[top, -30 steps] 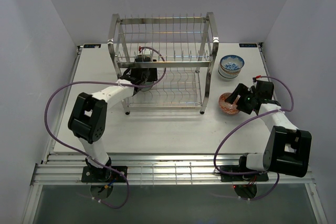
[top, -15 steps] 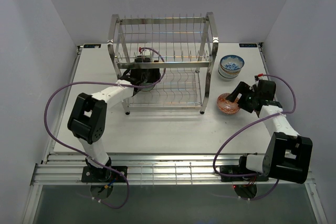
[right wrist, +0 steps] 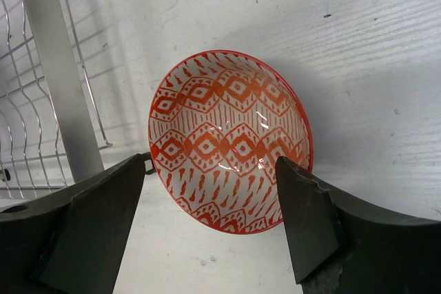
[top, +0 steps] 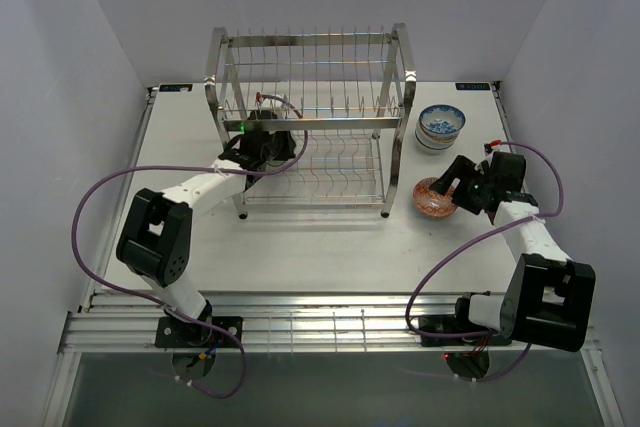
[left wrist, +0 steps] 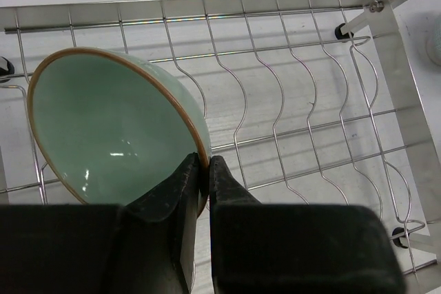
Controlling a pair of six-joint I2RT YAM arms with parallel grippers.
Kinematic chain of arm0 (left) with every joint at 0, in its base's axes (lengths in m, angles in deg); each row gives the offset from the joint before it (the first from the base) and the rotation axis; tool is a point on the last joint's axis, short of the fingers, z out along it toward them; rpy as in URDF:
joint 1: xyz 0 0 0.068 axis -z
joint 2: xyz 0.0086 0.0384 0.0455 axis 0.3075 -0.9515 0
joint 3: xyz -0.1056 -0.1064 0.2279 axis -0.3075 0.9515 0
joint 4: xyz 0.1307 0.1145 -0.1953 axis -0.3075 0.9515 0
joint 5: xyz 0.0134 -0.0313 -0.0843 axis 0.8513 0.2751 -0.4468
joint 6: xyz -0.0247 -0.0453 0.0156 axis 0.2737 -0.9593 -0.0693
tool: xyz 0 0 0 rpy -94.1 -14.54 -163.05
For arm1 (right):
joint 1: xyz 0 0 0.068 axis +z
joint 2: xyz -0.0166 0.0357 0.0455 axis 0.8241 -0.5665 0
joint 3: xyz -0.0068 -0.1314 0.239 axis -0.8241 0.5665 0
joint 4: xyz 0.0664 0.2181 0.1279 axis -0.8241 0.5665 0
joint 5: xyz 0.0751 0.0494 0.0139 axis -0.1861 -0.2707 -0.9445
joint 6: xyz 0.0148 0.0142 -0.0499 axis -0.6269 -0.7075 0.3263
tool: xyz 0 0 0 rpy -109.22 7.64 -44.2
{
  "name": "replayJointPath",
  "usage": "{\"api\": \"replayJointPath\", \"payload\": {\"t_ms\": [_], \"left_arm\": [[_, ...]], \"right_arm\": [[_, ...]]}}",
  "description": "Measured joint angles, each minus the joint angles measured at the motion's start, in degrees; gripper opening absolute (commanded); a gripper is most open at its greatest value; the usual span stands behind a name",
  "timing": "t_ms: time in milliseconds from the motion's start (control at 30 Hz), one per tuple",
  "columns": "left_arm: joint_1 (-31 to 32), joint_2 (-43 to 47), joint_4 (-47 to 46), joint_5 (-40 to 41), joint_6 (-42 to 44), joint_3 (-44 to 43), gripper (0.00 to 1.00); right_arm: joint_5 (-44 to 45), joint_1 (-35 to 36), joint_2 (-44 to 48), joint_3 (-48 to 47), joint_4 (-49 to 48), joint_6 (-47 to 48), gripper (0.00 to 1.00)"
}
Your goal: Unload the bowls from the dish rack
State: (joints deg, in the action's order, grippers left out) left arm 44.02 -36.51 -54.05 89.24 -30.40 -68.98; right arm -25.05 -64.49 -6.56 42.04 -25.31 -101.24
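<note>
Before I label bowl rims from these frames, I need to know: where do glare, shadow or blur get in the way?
Left wrist: small white glints inside the green bowl, rim crisp; the dish rack wires sharp. Right wrist: a short glare streak on the red-patterned bowl, striped wire shadows on the table at left. Top external: even light, bright glints on the dish rack posts.

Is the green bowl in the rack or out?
In. The green bowl is tilted on the lower wires of the rack, rim pinched by the left tool.
</note>
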Motion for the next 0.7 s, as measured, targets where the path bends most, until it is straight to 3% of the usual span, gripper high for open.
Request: {"api": "replayJointPath", "payload": {"t_ms": [267, 700], "left_arm": [[-0.2, 0.8, 0.5, -2.6, 0.3, 0.9, 0.00], [0.2, 5.8, 4.3, -10.4, 1.9, 4.7, 0.00]], "right_arm": [[-0.2, 0.0, 0.3, 0.0, 0.0, 0.0, 0.82], [-0.3, 0.0, 1.0, 0.0, 0.0, 0.0, 0.82]]}}
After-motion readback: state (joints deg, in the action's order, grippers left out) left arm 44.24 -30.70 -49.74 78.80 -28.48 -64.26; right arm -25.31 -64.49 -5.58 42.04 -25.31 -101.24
